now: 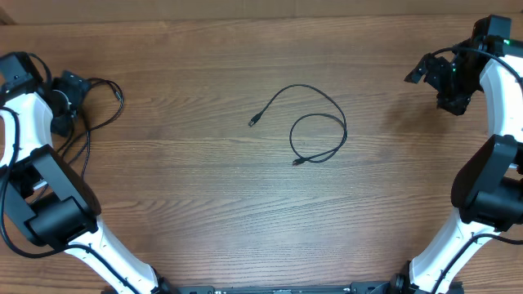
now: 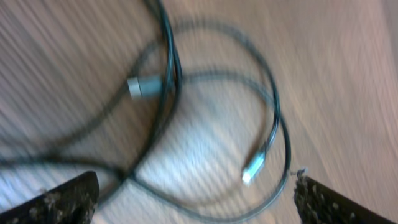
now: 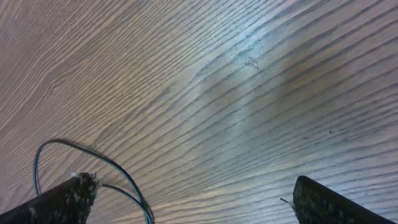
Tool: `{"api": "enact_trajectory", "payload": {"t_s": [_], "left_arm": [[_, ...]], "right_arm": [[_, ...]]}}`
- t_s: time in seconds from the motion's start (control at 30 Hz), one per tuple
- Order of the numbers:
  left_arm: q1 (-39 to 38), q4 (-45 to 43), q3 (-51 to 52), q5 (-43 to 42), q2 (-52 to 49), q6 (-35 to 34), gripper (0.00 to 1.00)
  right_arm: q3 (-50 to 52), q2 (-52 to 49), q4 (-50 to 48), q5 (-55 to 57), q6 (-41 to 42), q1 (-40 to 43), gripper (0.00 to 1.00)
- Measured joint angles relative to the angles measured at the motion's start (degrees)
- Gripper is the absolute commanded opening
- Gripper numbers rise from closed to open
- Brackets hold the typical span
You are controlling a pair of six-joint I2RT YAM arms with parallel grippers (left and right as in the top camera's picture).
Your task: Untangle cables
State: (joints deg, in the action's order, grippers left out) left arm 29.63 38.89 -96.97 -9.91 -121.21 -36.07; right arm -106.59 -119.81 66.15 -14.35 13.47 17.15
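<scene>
The tabletop [image 1: 204, 204] is brown wood. There are only the cables and the two robot arms on it.

One thin black cable [image 1: 344, 131] lies in the middle of the tabletop. It curls round in a loop and crosses over itself. Its two small plug ends point to the left edge. Nothing is near it and nothing touches it.

More black cables [image 1: 110, 114] lie by the left edge, near the far left corner. They are mixed up with each other. The left wrist picture is blurry, but it shows these cords [image 2: 273, 124] crossing and looping. One grey plug [image 2: 144, 86] lies across two cords. A second, silver plug [image 2: 254, 167] lies inside a loop.

The left hand [image 1: 69, 88] is above this pile. Its fingers [image 2: 62, 199] are spread wide apart. It holds nothing, and the cords lie flat under it.

The right hand [image 1: 449, 86] is near the far right corner, well away from all the cables. Its fingers [image 3: 329, 202] are wide apart too, and it holds nothing. Bare wood is under it. A thin dark cord [image 3: 68, 146] bends by one finger. I cannot tell what that cord belongs to.
</scene>
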Motion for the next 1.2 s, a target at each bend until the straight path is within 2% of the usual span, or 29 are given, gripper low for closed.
{"api": "enact_trajectory", "payload": {"t_s": [0.27,0.47,0.63,0.7,0.73,0.8,0.87,0.93,0.97,1.07,1.13,1.2], "left_arm": [[-5.88,15.15,-0.04,-5.77,0.0,1.64,0.98],[-13.03,16.83,-0.04,-6.64,0.02,7.15,0.76],[-20.09,16.83,-0.04,-6.95,0.0,11.63,0.66],[-22.97,16.61,-0.04,-7.06,0.0,12.83,0.54],[-24.39,16.28,-0.04,-7.08,0.02,13.46,0.44],[-27.12,15.45,-0.04,-7.06,0.0,14.88,0.35],[-30.01,13.99,-0.04,-7.08,0.0,16.15,0.2],[-32.76,12.5,-0.04,-7.06,0.0,17.79,0.12],[-34.51,11.58,-0.04,-7.08,0.0,18.78,0.14],[-39.41,8.9,-0.04,-7.06,0.0,21.73,0.33],[-42.58,7.19,-0.04,-6.97,0.02,23.58,0.41],[-46.31,5.6,-0.04,-5.01,0.02,24.65,0.43]], "right_arm": [[0.0,0.0,0.04,-0.02,0.0,0.0,1.0],[0.0,0.0,0.0,0.0,0.02,0.0,1.0],[0.0,0.0,0.02,-0.02,0.0,0.02,1.0],[0.0,0.0,0.02,0.0,0.02,0.02,1.0],[0.0,0.0,0.04,0.0,-0.02,0.0,1.0],[0.0,0.0,0.02,0.0,0.02,0.02,1.0],[0.0,0.0,0.02,0.02,0.02,0.02,1.0],[0.0,0.0,0.02,0.02,0.0,0.02,1.0],[0.0,0.0,0.04,0.0,0.0,0.0,1.0],[0.0,0.0,0.02,0.02,0.02,0.0,1.0],[0.0,0.0,0.02,0.0,0.0,0.0,1.0],[0.0,0.0,-0.04,0.0,0.02,0.02,1.0]]}}
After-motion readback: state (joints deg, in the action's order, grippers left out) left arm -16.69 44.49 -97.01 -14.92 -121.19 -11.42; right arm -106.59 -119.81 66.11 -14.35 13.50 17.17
